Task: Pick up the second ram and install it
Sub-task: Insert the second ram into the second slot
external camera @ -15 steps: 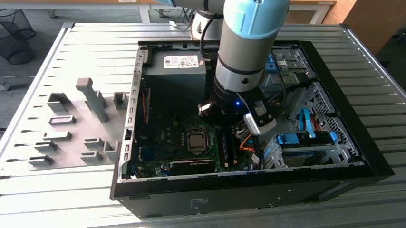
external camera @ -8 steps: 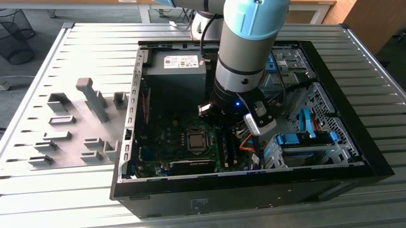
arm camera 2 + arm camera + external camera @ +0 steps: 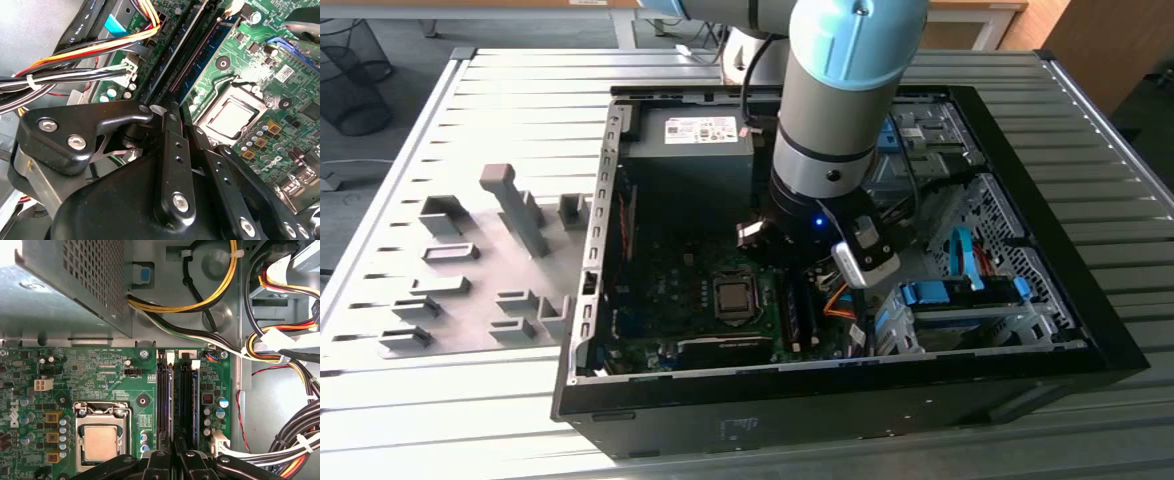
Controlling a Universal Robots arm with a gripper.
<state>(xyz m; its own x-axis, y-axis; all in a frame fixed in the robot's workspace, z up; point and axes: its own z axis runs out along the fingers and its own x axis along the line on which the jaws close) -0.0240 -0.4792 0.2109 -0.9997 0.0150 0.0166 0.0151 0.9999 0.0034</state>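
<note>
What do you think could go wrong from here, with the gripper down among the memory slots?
The gripper sits right at the slots; a push off-line might strain them or the board.
Cables run close beside the slots and might snag.
The bare CPU lies nearby and could be knocked.

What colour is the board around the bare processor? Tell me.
Green. The board around the processor shows best in the first wrist view.

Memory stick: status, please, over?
Gripper low over the memory slots. Second ram upright in a slot under it. Cables lie beside, clear of gripper.
</note>
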